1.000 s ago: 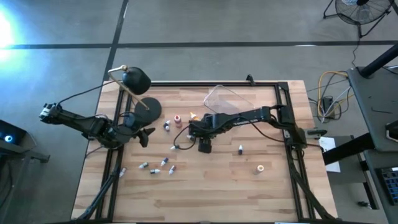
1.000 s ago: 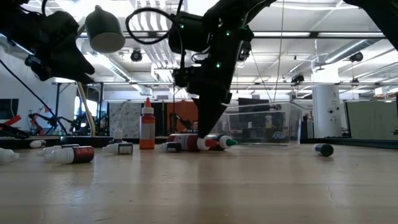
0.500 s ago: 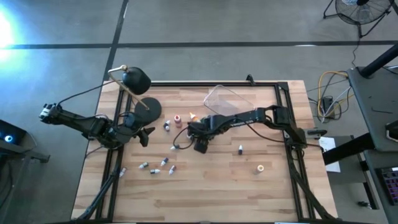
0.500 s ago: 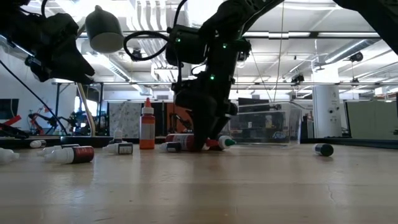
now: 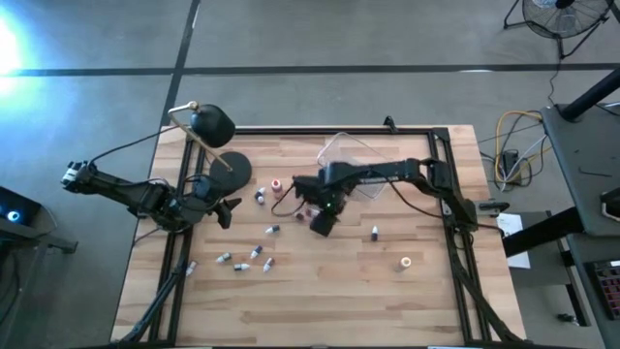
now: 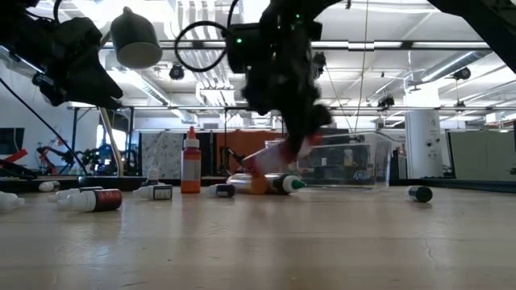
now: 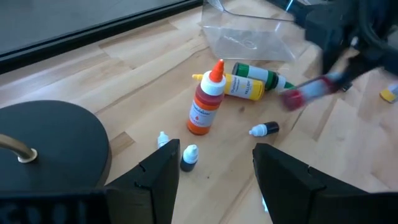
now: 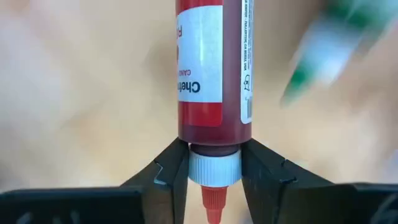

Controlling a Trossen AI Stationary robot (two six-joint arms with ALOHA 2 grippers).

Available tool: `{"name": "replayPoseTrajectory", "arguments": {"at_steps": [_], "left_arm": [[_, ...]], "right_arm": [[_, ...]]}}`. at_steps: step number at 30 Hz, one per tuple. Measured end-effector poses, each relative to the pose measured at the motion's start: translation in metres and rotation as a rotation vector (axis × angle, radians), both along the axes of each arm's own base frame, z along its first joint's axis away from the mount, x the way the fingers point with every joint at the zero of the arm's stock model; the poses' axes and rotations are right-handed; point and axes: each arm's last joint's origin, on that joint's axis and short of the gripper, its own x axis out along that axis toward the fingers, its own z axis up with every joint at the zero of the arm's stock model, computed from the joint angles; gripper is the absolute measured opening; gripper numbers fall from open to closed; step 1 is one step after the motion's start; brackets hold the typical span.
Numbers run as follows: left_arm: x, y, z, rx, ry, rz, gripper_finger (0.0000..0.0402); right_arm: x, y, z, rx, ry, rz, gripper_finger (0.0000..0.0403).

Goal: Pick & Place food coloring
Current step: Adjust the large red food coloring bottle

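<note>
Since a second ago the right gripper has risen off the boards, taking a red bottle of food coloring with it; before, it was down among the lying bottles. In the right wrist view its two fingers clamp the bottle at the white cap, nozzle pointing back toward the camera, and everything behind is smeared, a green streak the only other thing to make out. From table height the red bottle hangs tilted and blurred above the wood, close in front of the clear tub. Below it a yellow bottle and a green bottle lie touching, next to an upright orange bottle. Nearer the left side, small capped bottles lie scattered, too tiny to tell colours from above. The left gripper hovers beside the lamp base, fingers apart and empty. The lamp's head is clear of the arm.
</note>
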Motion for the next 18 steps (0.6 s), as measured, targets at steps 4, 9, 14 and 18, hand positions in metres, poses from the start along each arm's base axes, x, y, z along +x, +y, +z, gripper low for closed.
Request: {"name": "replayPoseTrajectory", "arguments": {"at_steps": [4, 9, 14, 18], "left_arm": [[0.001, 0.0, 0.001, 0.034, -0.002, -0.004, 0.0177], [0.001, 0.0, 0.002, 0.075, 0.004, -0.011, 0.0177], [0.001, 0.0, 0.003, 0.085, 0.009, -0.016, 0.0177], [0.001, 0.001, 0.003, 0.114, 0.024, -0.028, 0.0177]], "right_arm": [[-0.015, -0.007, 0.014, 0.418, 0.22, -0.259, 0.0114], [-0.024, 0.013, 0.006, 0.599, 0.378, -0.307, 0.013], [-0.03, 0.044, -0.019, 0.673, 0.502, -0.286, 0.0112], [-0.035, 0.066, -0.037, 0.69, 0.607, -0.29, 0.0113]]}}
